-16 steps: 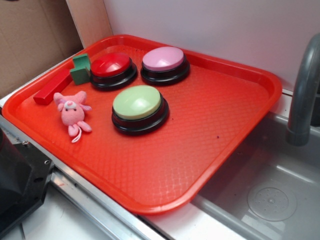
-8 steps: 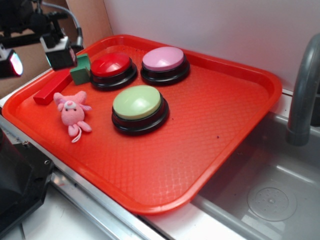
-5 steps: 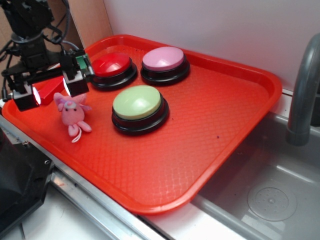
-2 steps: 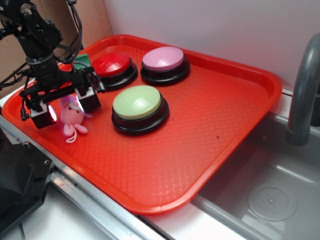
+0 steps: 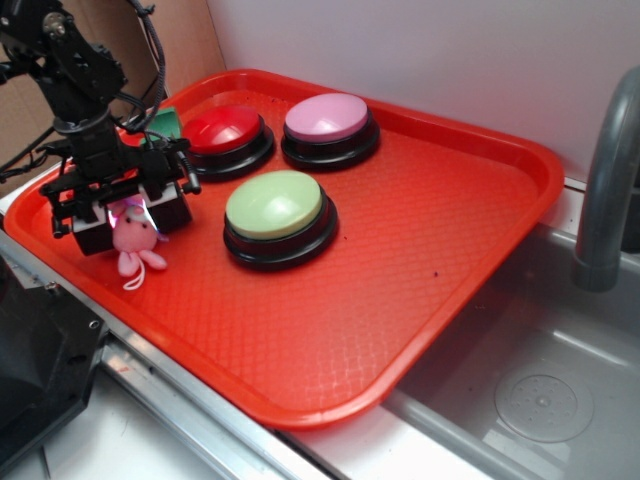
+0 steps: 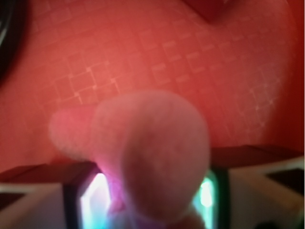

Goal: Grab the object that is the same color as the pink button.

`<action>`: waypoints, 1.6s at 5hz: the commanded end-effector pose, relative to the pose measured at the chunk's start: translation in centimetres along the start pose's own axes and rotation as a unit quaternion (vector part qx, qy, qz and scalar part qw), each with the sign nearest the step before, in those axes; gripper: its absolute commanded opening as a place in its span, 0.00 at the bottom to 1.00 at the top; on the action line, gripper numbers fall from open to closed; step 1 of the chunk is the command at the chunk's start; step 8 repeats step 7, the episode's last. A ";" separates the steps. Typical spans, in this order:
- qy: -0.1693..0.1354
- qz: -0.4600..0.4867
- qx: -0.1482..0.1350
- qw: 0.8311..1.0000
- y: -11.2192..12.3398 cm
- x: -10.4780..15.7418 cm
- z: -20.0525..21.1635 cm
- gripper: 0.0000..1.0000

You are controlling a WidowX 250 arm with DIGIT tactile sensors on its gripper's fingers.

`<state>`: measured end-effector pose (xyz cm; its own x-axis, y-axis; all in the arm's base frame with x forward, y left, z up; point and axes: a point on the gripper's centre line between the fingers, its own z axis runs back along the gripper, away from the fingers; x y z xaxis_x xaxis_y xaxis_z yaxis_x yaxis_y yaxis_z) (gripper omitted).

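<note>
Red tray, gripper pinching pink plush toy.

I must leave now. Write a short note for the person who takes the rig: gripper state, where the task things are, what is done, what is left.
Gripper: down on the tray, fingers on either side of the pink plush toy. The wrist view shows the toy filling the gap between the pads; whether they press it already is unclear.
Pink button: at the tray's back, beside the red button; the green button is in front. All untouched.
Done: the right thing is chosen and the gripper is placed around it.
Left: confirm the grip, then lift the toy.
</note>
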<state>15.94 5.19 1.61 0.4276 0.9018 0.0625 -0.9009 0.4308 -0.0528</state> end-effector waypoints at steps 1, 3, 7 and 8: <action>-0.023 -0.117 -0.028 0.993 -1.2 -1.0 3.9 0.00; -0.051 -0.294 -0.027 0.954 -2.9 -5.4 10.1 0.00; 0.007 -0.490 -0.029 0.871 -3.8 -10.0 11.9 0.00; 0.007 -0.490 -0.029 0.871 -3.8 -10.0 11.9 0.00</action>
